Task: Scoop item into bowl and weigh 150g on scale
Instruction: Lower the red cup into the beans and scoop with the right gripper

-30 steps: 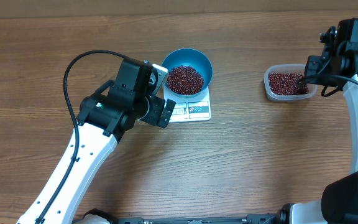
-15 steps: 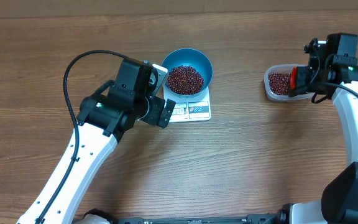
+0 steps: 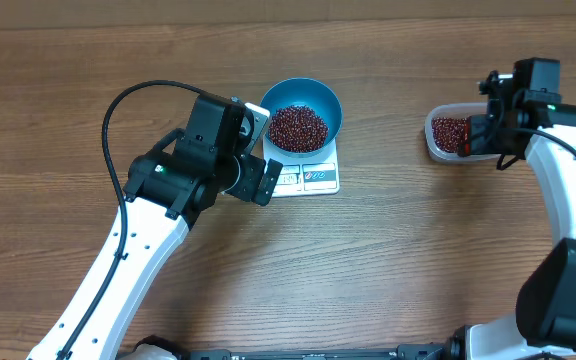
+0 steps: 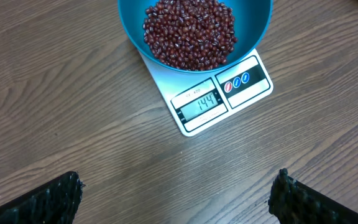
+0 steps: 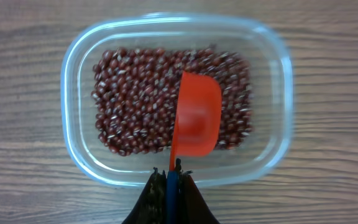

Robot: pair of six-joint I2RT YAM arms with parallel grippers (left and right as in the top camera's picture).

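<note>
The blue bowl (image 4: pixel 253 25) sits on the white scale (image 4: pixel 247 93) near the middle of the wooden desk (image 3: pixel 418 250), covering the scale's rear part and leaving the front strip with the display (image 4: pixel 199 102) and buttons clear; the display reads 144. A heap of dark red-brown beans (image 4: pixel 188 31) fills the bottom of the bowl. The left end effector (image 4: pixel 176 202) hangs just to the left of the scale, released, its two fingers spread wide and touching nothing. Well apart on the right side of the desk stands a clear plastic tub (image 5: pixel 79 149) holding more beans. The right end effector (image 5: pixel 170 186) is clenched on the thin handle of a red scoop (image 5: pixel 196 123), whose cup lies over the beans in the right half of the tub; whether it touches them cannot be told.
</note>
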